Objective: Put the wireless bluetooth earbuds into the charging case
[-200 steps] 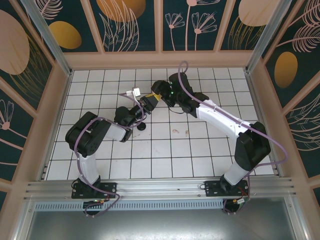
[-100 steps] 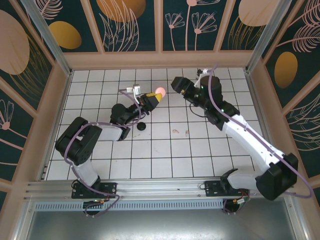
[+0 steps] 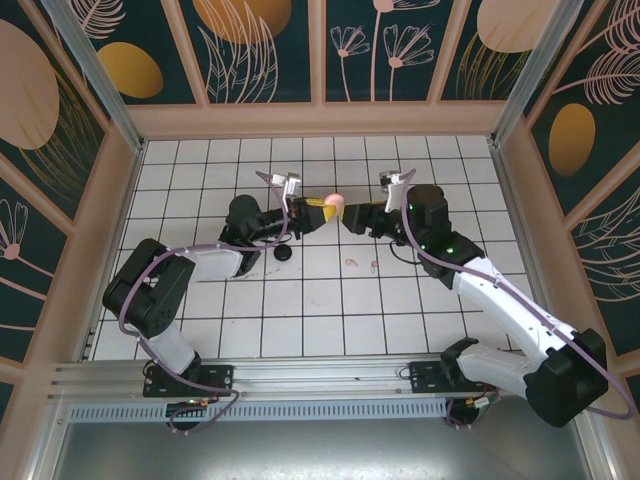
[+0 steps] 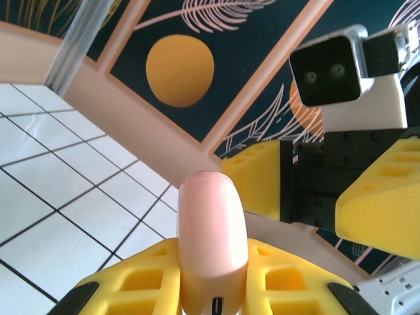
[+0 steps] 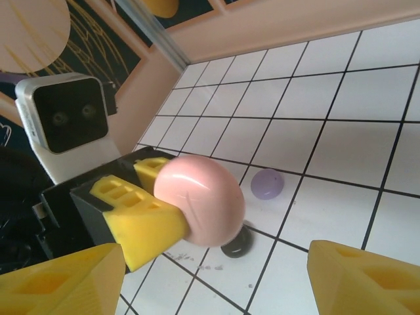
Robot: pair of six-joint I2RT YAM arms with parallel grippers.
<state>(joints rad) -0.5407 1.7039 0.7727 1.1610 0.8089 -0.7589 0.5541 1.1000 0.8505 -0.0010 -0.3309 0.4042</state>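
The white tiled table [image 3: 300, 310] carries a black round case [image 3: 284, 253], a lilac round case [image 5: 268, 184] near it, and two pale earbuds [image 3: 361, 265] lying close together

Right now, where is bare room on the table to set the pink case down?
Bare: the near tiles between the arm bases, and the far row along the back wall. Crowded: the middle, where the left gripper holds the pink case before the open right gripper, near the black case and pink earbuds.
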